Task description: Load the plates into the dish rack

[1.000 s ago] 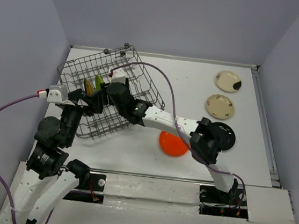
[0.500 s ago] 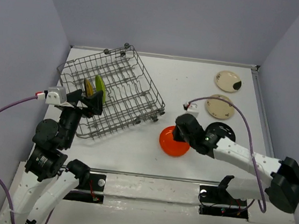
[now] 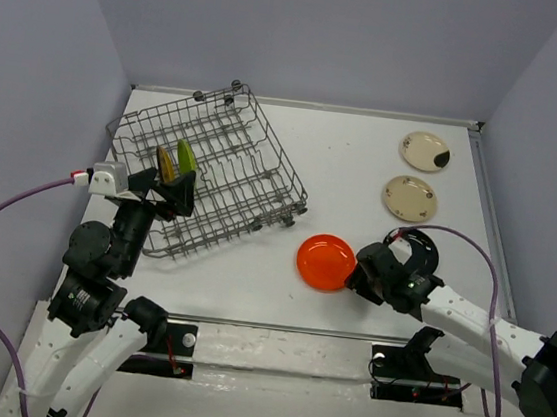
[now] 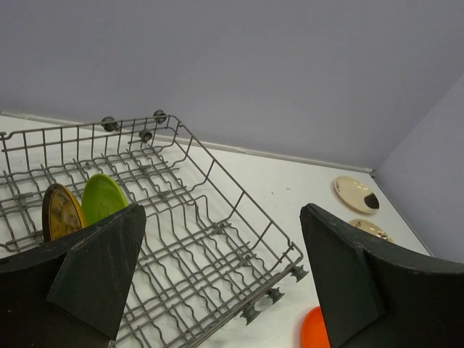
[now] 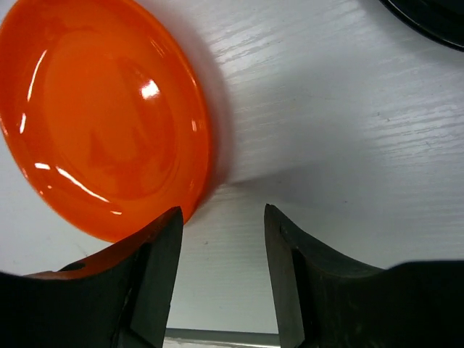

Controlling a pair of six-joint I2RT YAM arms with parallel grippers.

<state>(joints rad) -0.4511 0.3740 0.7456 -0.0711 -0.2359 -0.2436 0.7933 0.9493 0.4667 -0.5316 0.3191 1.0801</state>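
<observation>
The grey wire dish rack (image 3: 225, 167) stands at the left of the table. A lime green plate (image 3: 186, 155) and a dark gold plate (image 3: 166, 164) stand upright in it; both show in the left wrist view (image 4: 101, 200) (image 4: 61, 212). The orange plate (image 3: 324, 261) lies flat on the table. My right gripper (image 3: 359, 276) is open and empty, low at the plate's right edge (image 5: 101, 123), one fingertip (image 5: 163, 239) beside the rim. The black plate (image 3: 421, 248) lies behind the right arm. Two cream plates (image 3: 425, 151) (image 3: 409, 196) lie at the far right. My left gripper (image 4: 221, 283) is open and empty over the rack's near left side.
The rack (image 4: 188, 232) sits tilted on small dark wheels (image 4: 270, 295) at its right end. Grey walls enclose the table on three sides. A purple cable runs along each arm. The black plate's rim (image 5: 428, 18) shows at the right wrist view's top corner.
My right arm has left the rack, swung right past the orange plate, and come down low at that plate's right edge. The left arm has barely moved.
</observation>
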